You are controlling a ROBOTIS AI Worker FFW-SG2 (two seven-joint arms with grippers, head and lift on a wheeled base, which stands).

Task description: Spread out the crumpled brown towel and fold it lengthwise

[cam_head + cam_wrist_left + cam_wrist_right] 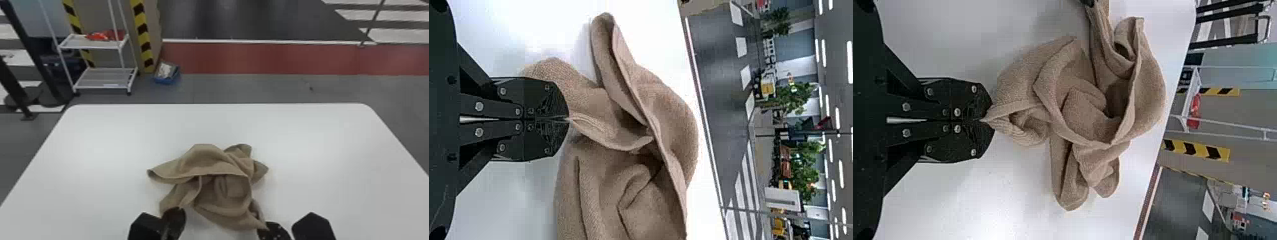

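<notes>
Brown and crumpled, the towel (207,162) lies heaped in loose folds on the white surface (95,143), in front of me. My left end effector (175,214) is clamped on a bit of its near edge, and my right end effector (271,227) has its fingers pinched together on a near corner.

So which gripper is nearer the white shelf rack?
Left. The left gripper is across the table, right of the shelf rack; the right gripper, also holding the brown towel, is farther right.
</notes>
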